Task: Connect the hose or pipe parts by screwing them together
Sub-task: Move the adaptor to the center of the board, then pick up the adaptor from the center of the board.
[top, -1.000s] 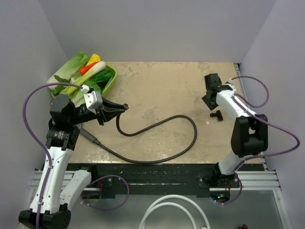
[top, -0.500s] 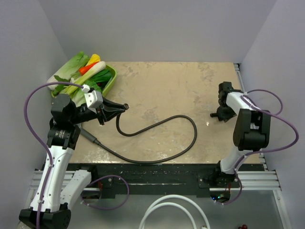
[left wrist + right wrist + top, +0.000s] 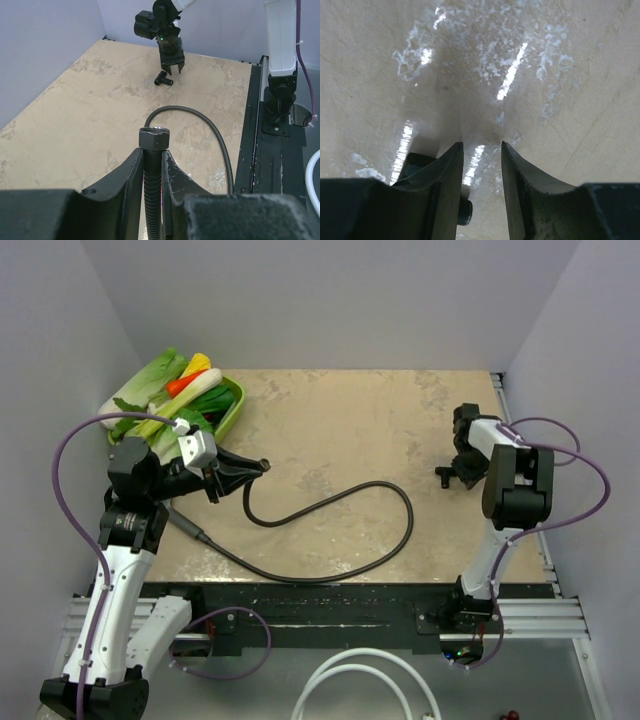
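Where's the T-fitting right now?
The T-fitting lies on the table, on its right side, just outside the open fingers of the right gripper, not between them. The left wrist view shows it best.

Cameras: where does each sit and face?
Top external: above and behind, looking down at the table; both arms show.
Left wrist: across the table; the left gripper clamps the hose.
Right wrist: straight down at the table; the open right gripper shows.
Shared: top and left wrist both show the black fitting.
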`<state>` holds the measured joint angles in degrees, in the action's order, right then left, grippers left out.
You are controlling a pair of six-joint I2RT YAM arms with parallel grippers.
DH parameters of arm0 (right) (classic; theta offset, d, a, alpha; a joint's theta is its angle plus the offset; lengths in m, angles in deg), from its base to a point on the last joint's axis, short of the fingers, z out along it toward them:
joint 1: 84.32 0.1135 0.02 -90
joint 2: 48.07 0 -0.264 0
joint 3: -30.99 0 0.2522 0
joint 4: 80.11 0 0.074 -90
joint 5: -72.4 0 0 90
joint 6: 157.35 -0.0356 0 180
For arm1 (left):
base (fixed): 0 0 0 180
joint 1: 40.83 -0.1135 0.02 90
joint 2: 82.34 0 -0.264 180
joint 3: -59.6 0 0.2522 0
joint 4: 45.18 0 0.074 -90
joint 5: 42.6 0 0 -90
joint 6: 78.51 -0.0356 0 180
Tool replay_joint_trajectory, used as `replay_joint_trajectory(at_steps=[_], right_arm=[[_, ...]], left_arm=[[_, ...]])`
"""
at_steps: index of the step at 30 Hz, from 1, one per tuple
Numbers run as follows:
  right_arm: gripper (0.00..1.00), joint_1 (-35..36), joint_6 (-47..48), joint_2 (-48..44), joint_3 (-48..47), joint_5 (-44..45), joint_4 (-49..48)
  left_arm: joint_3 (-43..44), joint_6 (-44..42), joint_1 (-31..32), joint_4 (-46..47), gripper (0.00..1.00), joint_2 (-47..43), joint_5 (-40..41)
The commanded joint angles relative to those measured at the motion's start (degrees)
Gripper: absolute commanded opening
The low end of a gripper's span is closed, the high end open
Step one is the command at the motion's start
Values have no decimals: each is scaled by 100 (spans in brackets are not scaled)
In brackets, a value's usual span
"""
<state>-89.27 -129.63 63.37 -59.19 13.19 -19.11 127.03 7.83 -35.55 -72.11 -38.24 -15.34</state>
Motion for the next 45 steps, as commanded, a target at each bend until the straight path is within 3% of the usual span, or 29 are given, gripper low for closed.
replay_joint_trajectory(at_steps=[1, 10, 19, 38, 40, 41, 43, 45], right_arm=[[39, -15, 120, 167, -549, 42, 101], [39, 29, 251, -421, -373, -468, -496], [42, 240, 805, -70, -611, -1065, -813], [43, 363, 919, 660, -821, -907, -426], [37, 450, 1111, 721, -883, -907, -452], [19, 451, 1235, 678, -822, -995, -592], [0, 661, 1463, 486, -734, -1127, -925], [0, 758, 1631, 370, -646, -1434, -1155]], left_arm=[[240, -126, -44, 7, 0, -59, 25], [188, -135, -44, -2, 0, -50, 43], [153, -91, -44, -1, 0, -94, 69], [126, -91, -44, -28, 0, -156, 43], [100, -82, -44, -10, 0, -156, 43], [91, -82, -44, -2, 0, -147, 25], [65, -65, -44, -10, 0, -156, -1], [47, -47, -44, -36, 0, -182, -36]])
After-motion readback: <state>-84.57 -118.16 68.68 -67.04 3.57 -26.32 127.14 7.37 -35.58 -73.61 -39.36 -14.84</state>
